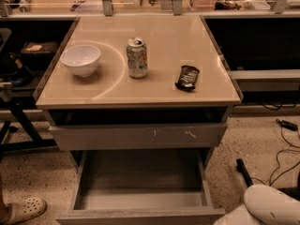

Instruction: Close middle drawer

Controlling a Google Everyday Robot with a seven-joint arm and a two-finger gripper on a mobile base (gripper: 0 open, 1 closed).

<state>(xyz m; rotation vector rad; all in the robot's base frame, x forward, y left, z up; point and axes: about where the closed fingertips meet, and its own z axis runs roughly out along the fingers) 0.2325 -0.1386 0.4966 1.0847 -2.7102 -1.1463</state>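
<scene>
The middle drawer (140,216) is pulled far out from the cabinet, its grey inside open to view, and it sits below the grey front with white scratch marks (138,136). On the worktop (140,93) stand a white bowl (80,59) at the left, a can (137,57) upright near the middle and a dark snack wrapper (187,77) lying to the right of it. The hand is out of view, so I cannot tell how far it is open; only a white rounded robot part (271,204) shows at the lower right corner, beside the drawer's front.
</scene>
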